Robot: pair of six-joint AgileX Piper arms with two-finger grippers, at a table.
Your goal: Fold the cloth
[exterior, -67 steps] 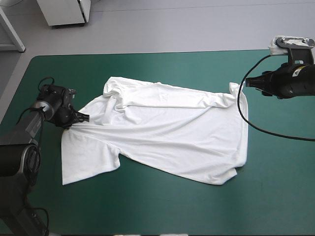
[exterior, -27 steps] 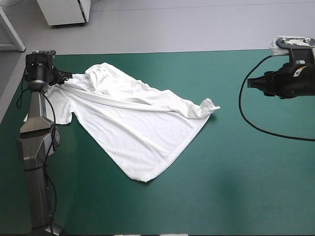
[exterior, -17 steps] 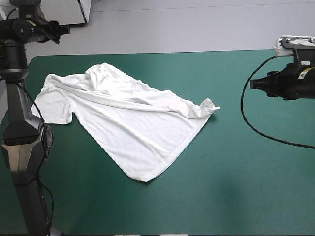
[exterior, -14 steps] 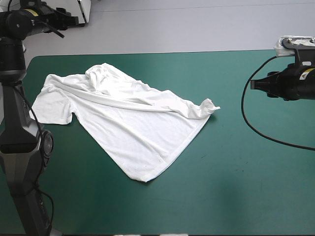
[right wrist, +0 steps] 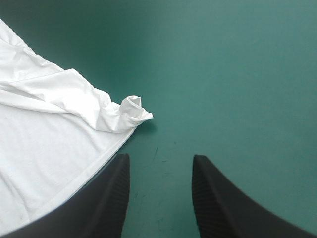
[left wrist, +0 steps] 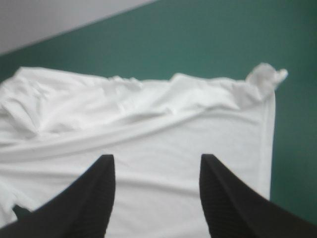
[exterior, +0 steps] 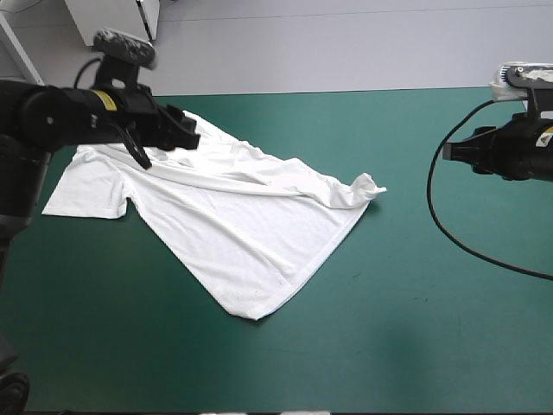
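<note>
High view: just before, the left arm stood raised past the table's far left corner, clear of the T-shirt (exterior: 233, 207). Now it has swung back in, and the left gripper (exterior: 186, 134) hangs over the shirt's far left part. The shirt itself lies as it did just before, with no fold shifted. The right gripper (exterior: 449, 151) has hardly moved and is well apart from the cloth.

Left wrist view: the left gripper (left wrist: 156, 158) is spread wide with nothing between its fingers. The T-shirt (left wrist: 148, 129) lies under it and runs on ahead as a rumpled white field. The shirt's twisted corner (left wrist: 267, 77) is at the far end, ahead and off to one side. Whether the fingertips touch the cloth cannot be told.

Right wrist view: the right gripper (right wrist: 159, 157) is also wide and holds nothing, with bare cover between its fingers. The corner (right wrist: 132, 106) sits near, just ahead of one finger, and the rest of the T-shirt (right wrist: 44, 134) spreads off to that side.

The shirt lies partly doubled over on the table's left half, one sleeve (exterior: 86, 186) flat beside the left arm and the corner (exterior: 367, 186) pointing at the right gripper. The teal-green cover (exterior: 415, 328) is bare elsewhere. Pale grey floor (exterior: 346, 43) shows past the far edge.
</note>
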